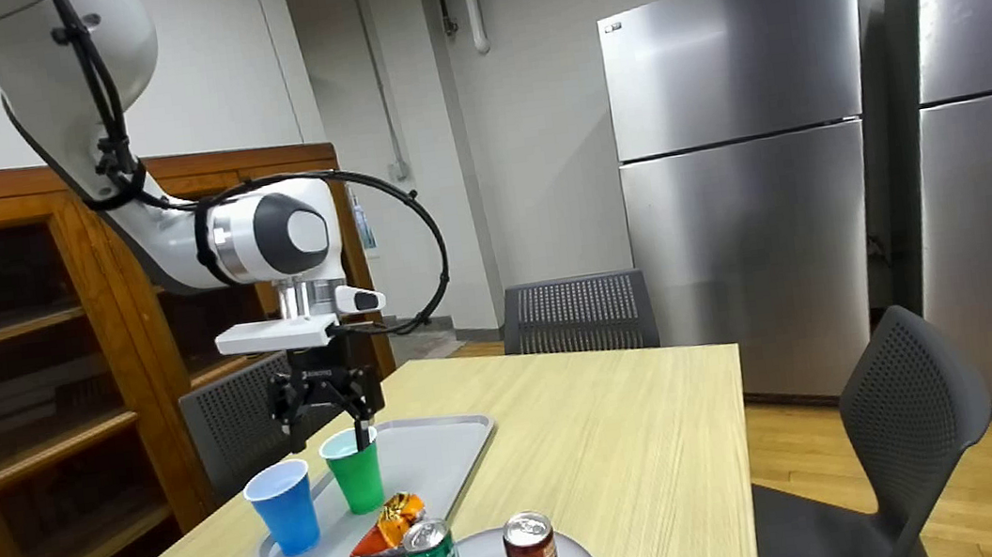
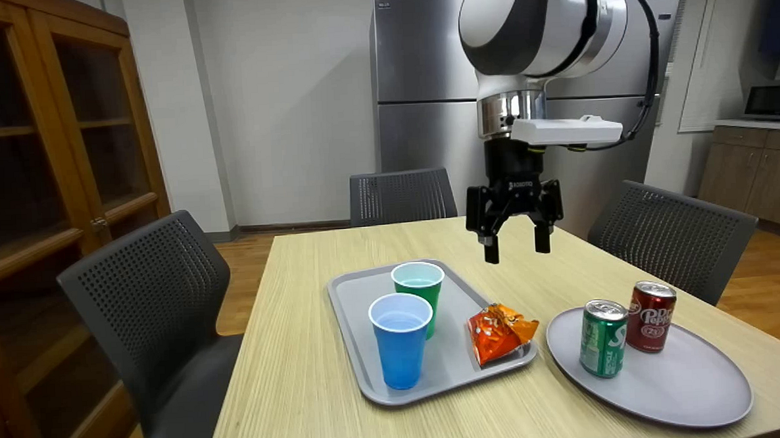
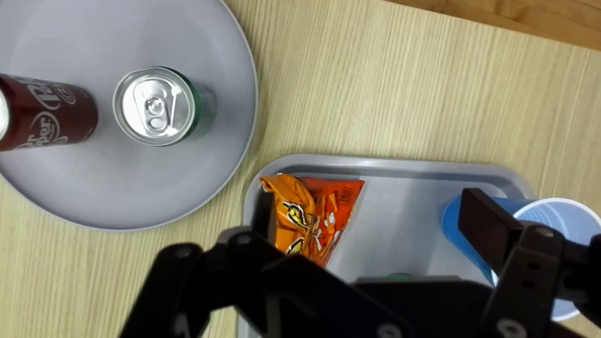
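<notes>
While end effector (image 2: 517, 248) hangs jaws apart, snack bag (image 2: 494, 333) lies between green cup (image 1: 357, 481) and plate (image 2: 687, 390)

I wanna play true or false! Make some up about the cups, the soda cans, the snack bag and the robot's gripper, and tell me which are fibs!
1. The blue cup, the green cup and the orange snack bag are on the gray tray. True.
2. The green cup is lying on its side. False: it stands upright.
3. The Sprite can and the Dr Pepper can stand on the round gray plate. True.
4. The gripper is open and holds nothing. True.
5. The Dr Pepper can is green. False: it is dark red.
6. The orange snack bag is inside the blue cup. False: it lies outside both cups.
</notes>
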Controlling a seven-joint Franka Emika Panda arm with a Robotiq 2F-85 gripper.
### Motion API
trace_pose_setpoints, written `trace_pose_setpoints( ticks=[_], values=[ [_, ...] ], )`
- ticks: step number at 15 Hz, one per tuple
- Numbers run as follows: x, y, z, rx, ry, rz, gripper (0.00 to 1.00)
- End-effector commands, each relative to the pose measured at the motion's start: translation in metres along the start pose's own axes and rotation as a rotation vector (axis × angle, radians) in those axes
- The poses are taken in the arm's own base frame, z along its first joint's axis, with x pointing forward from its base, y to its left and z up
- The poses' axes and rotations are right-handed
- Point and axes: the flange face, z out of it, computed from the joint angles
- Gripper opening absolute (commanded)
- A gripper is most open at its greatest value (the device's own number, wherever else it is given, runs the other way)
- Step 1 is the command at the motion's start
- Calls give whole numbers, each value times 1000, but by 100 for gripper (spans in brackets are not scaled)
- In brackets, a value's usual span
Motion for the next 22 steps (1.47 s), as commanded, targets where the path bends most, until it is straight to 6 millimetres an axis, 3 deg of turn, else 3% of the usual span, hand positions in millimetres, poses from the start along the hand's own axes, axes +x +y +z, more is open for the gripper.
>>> trace_pose_setpoints(
  ticks=[1, 6, 22],
  values=[
    [6, -1, 21, -18, 2, -27, 100],
    [12, -1, 42, -16, -8, -29, 100],
    [14, -2, 69, -5, -47, -45, 100]
  ],
)
